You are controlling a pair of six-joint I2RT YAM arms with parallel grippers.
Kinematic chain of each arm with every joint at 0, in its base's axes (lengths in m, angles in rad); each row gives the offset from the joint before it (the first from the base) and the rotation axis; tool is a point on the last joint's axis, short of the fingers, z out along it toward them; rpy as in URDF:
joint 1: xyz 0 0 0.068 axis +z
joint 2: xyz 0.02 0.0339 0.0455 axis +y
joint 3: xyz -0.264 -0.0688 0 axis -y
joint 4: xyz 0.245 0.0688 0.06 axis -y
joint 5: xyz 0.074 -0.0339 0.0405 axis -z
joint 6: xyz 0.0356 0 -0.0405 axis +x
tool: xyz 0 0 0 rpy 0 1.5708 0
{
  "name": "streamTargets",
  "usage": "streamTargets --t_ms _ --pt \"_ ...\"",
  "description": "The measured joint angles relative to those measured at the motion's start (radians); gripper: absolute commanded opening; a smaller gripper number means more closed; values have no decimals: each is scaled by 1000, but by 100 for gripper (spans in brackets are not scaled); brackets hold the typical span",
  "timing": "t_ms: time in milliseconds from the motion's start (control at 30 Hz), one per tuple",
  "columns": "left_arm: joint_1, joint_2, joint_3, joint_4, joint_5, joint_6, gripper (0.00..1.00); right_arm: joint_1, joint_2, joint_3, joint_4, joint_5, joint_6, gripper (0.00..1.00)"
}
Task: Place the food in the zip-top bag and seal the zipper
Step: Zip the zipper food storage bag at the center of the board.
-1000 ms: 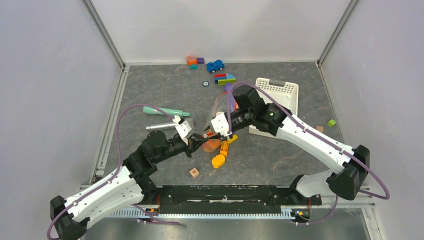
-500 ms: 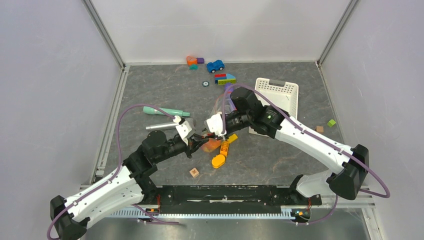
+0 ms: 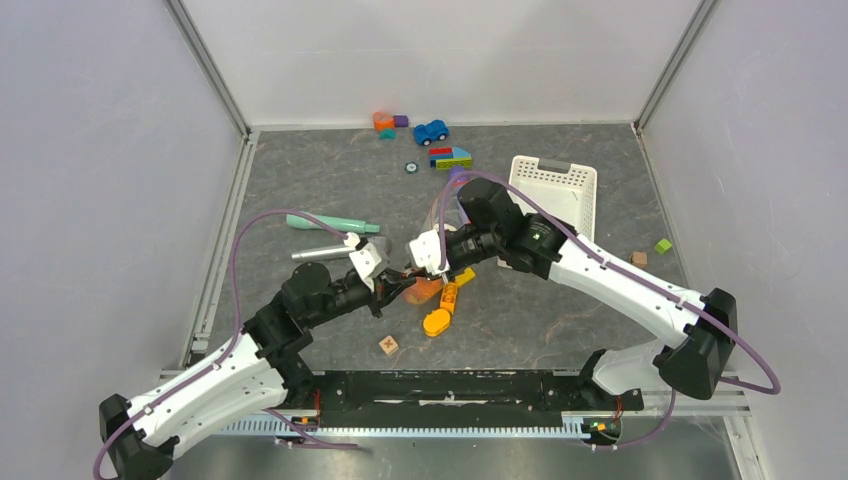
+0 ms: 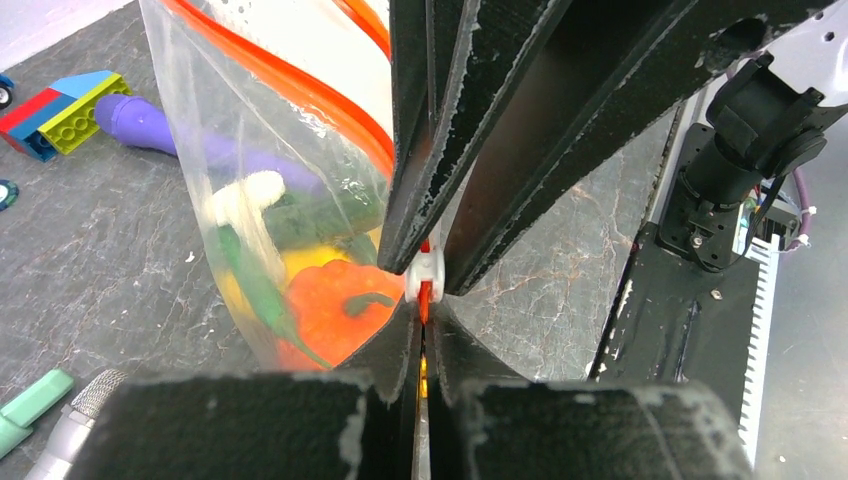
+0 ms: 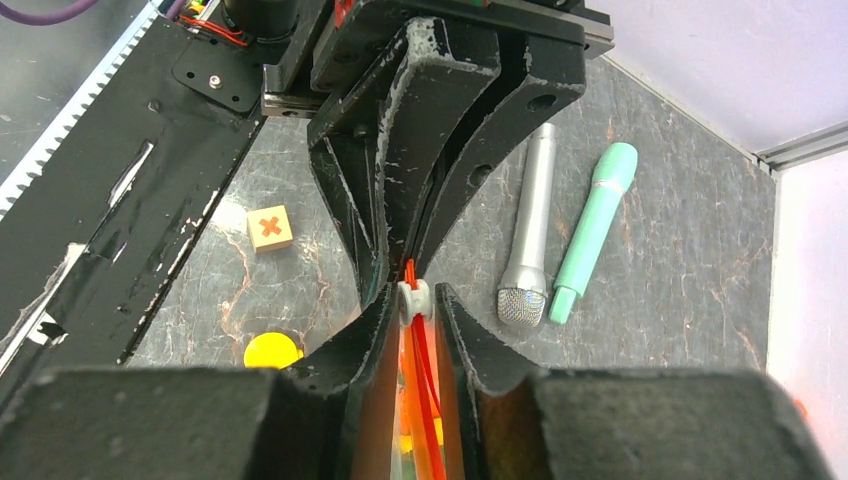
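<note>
The clear zip-top bag [image 4: 250, 150] hangs between my two grippers at the table's middle. The food [image 4: 330, 300] lies inside it: an orange bell pepper, green beans, a yellow piece and a white piece. My left gripper [image 4: 424, 312] is shut on the end of the orange-red zipper [image 4: 290, 85]. My right gripper [image 5: 413, 300] faces it, tip to tip, with its jaws drawn in around the zipper's white slider [image 5: 414, 297]. From above, the left gripper [image 3: 395, 280] and the right gripper [image 3: 420, 263] nearly meet over the bag's orange contents [image 3: 425, 290].
A white slotted basket [image 3: 560, 185] stands behind the right arm. A silver microphone [image 5: 528, 240] and a teal tool [image 5: 595, 225] lie to the left. Orange and yellow blocks [image 3: 440, 312] and a wooden cube [image 3: 388, 345] sit near the front. Toy cars and blocks [image 3: 432, 132] line the back.
My right gripper has slid left along the zipper toward the left gripper, and its jaws have narrowed. The left gripper has stayed put.
</note>
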Motion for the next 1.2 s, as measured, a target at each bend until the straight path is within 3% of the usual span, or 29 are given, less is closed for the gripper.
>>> streamTargets --t_ms 333,467,1200 --pt "0 -3 0 -25 -2 0 2 6 19 0 -5 3 13 14" --pt "0 -3 0 -26 -2 0 2 8 19 0 -5 5 16 0" --pt "1 -81 0 -79 -105 -1 2 32 -4 -32 69 352 145 0"
